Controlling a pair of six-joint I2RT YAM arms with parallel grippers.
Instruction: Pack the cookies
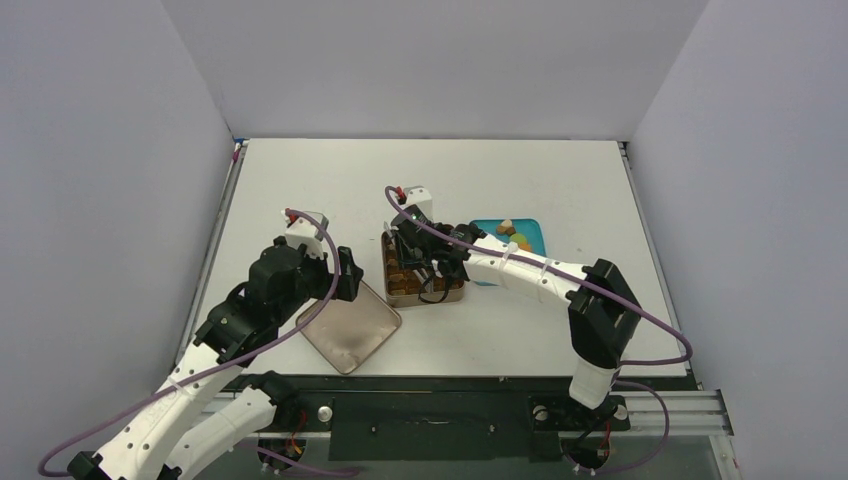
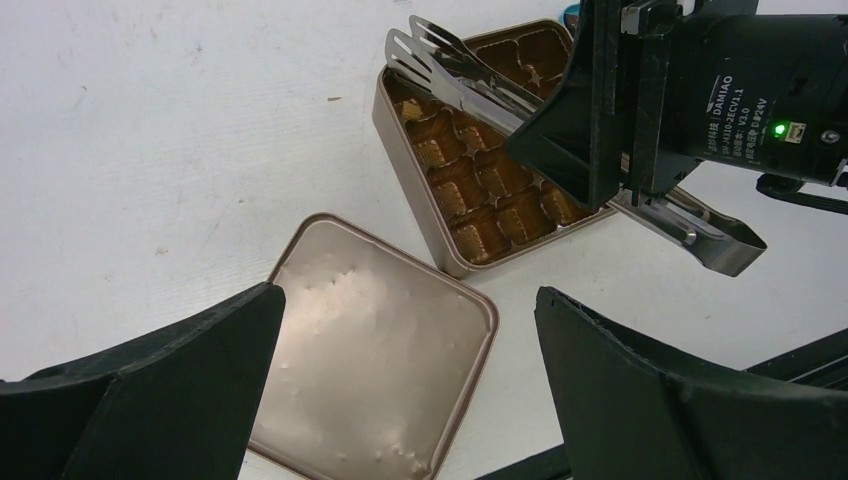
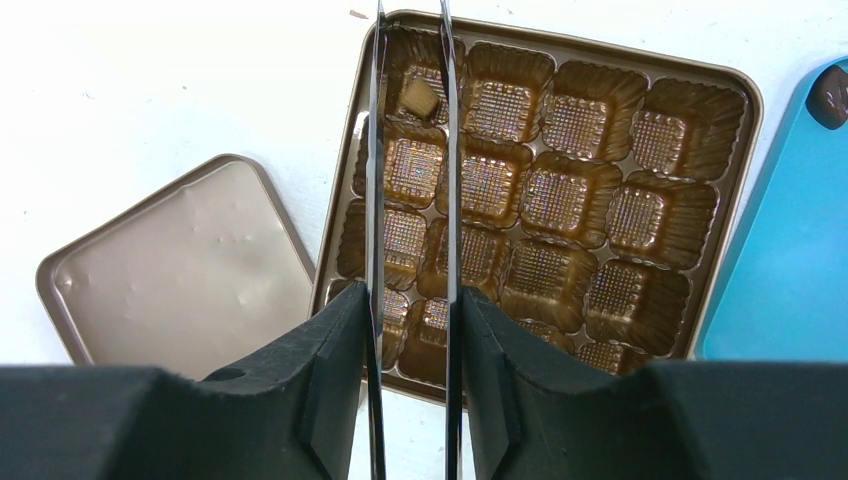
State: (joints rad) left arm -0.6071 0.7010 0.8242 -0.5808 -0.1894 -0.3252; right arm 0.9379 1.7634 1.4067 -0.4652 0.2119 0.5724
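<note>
The right gripper (image 3: pixel 412 310), its motor label (image 2: pixel 735 105) reading "DAMIAO", clenched the tweezers (image 3: pixel 446 150) over the tin (image 3: pixel 745 95), where one tan cookie (image 3: pixel 421 94) sat in the upper-left compartment of the right wrist view, while other cookies (image 1: pixel 514 234) lay on the teal tray (image 1: pixel 538 228) and the left gripper (image 2: pixel 408 292) hung spread wide above the lid (image 2: pixel 370 340).

Open tin (image 3: pixel 560 190) under tweezers (image 3: pixel 377 150) — lid (image 3: pixel 180 270) alongside

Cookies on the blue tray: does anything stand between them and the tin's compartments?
Only the right arm stands between the cookies and the tin. Its lid lies off beside it, compartments uncovered. The right pincer holds the tweezers above the tin.
</note>
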